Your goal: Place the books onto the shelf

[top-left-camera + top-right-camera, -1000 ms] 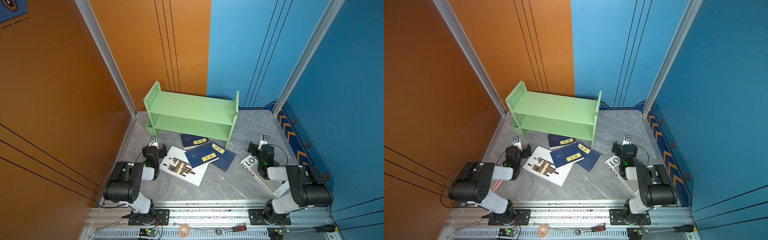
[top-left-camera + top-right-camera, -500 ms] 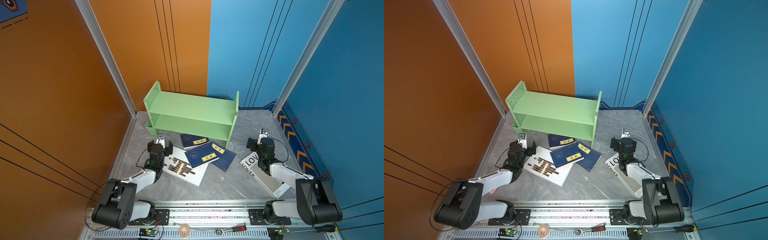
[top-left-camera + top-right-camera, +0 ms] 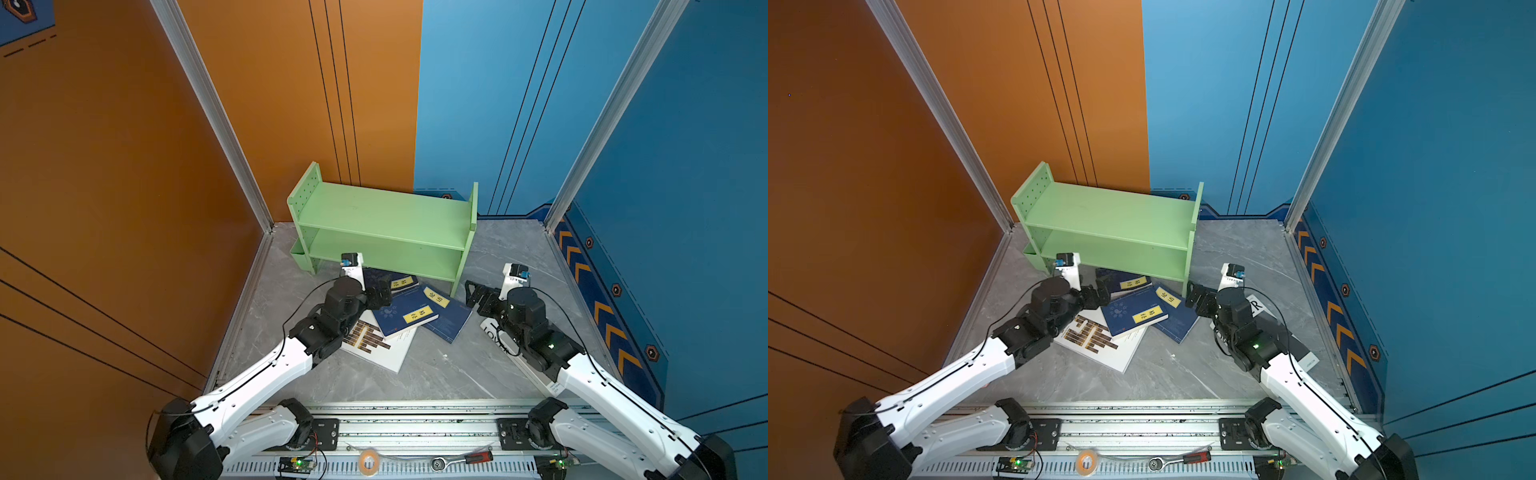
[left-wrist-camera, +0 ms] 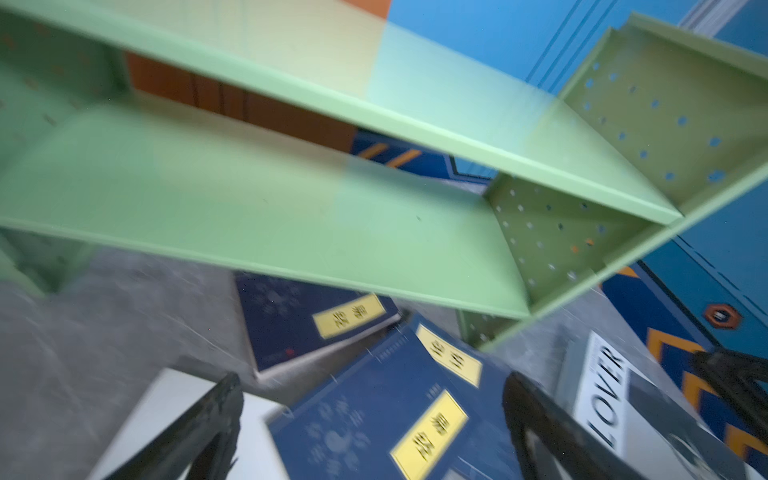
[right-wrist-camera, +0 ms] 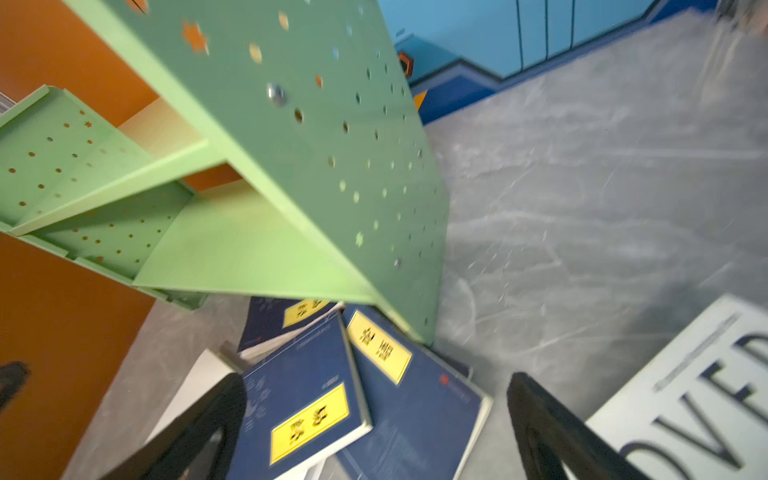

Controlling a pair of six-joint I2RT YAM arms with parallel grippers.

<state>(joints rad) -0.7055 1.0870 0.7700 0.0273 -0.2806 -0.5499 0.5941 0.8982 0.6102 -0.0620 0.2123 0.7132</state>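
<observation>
The light green shelf (image 3: 386,224) (image 3: 1108,226) stands at the back with both tiers bare. In front of it lie the books. Three navy ones with yellow labels overlap: the top one (image 3: 405,318) (image 4: 374,424) (image 5: 303,411), one at the back (image 3: 395,281) and one to the right (image 3: 446,322) (image 5: 415,411). They rest partly on a white block-pattern book (image 3: 374,347). The white "LOVER" book (image 3: 1255,304) (image 4: 606,395) lies mostly under my right arm. My left gripper (image 3: 380,293) (image 4: 374,415) hovers open over the pile's left side. My right gripper (image 3: 478,297) (image 5: 378,415) stands open just right of the pile.
A small green bin (image 3: 298,251) hangs on the shelf's left side. Orange and blue walls close in the grey floor on three sides. A tape roll (image 3: 368,460) and a ratchet (image 3: 461,459) lie on the front rail.
Both arms have unfolded and reached forward, bringing the grippers from the floor's sides in toward the book pile. Both grippers stayed open; the books have not moved.
</observation>
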